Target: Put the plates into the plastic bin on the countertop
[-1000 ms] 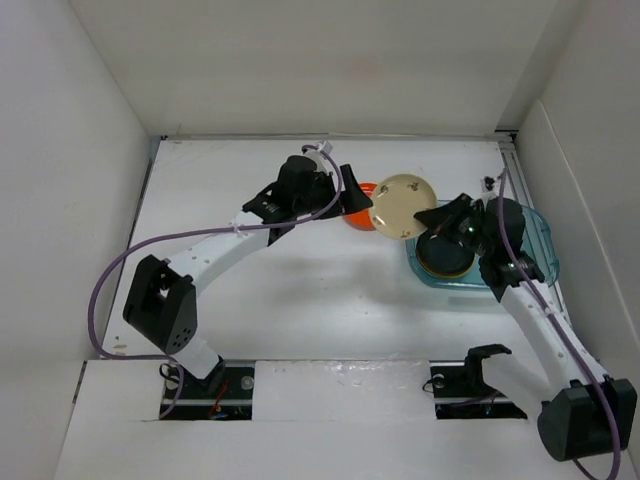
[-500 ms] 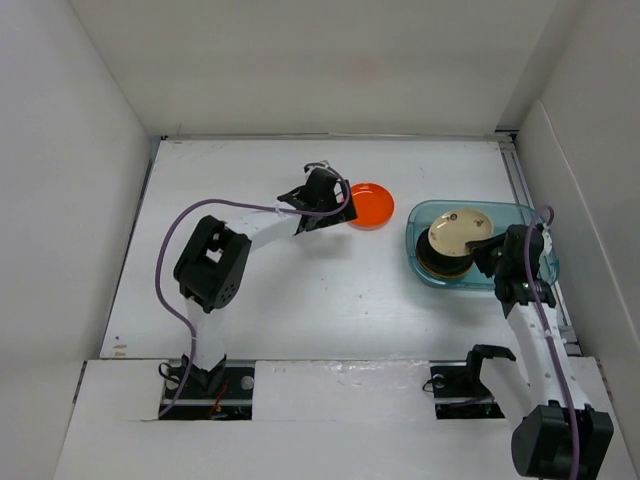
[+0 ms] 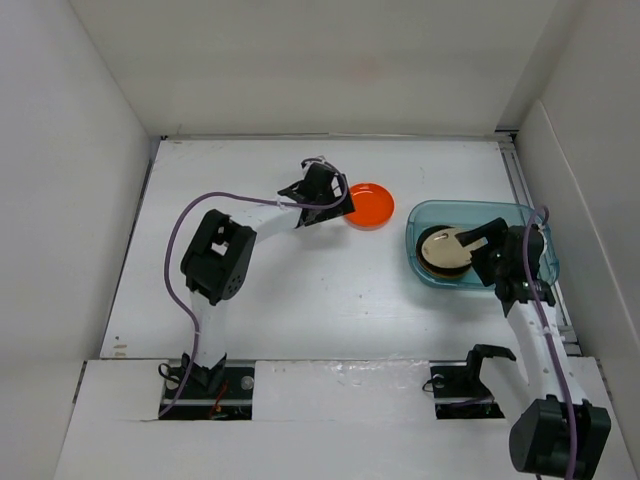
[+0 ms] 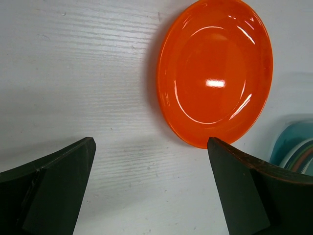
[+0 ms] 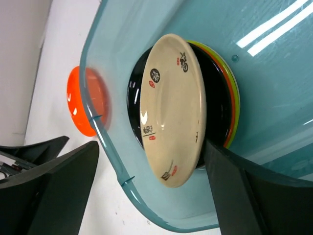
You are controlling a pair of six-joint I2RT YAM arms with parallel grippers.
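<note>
An orange plate (image 3: pixel 370 205) (image 4: pixel 215 73) lies flat on the white countertop (image 3: pixel 300 290), left of the teal plastic bin (image 3: pixel 520 208) (image 5: pixel 274 63). My left gripper (image 3: pixel 338 208) (image 4: pixel 151 186) hovers open just beside it, its jaws wide and empty. Inside the bin a cream plate (image 3: pixel 445 247) (image 5: pixel 171 107) leans tilted on a stack showing a black plate (image 5: pixel 217 112), an orange rim and a lime green rim (image 5: pixel 236 98). My right gripper (image 3: pixel 480 250) (image 5: pixel 146 196) is open over the bin, its fingers right at the cream plate's edge.
White walls close in the countertop on three sides. The bin sits close to the right wall. The orange plate (image 5: pixel 78 105) shows just outside the bin's left wall. The purple cable of the left arm (image 3: pixel 180 240) loops above the counter.
My right gripper carried the cream plate from above the orange plate into the bin and opened, and the plate dropped onto the stack. The left arm folded back beside the orange plate.
</note>
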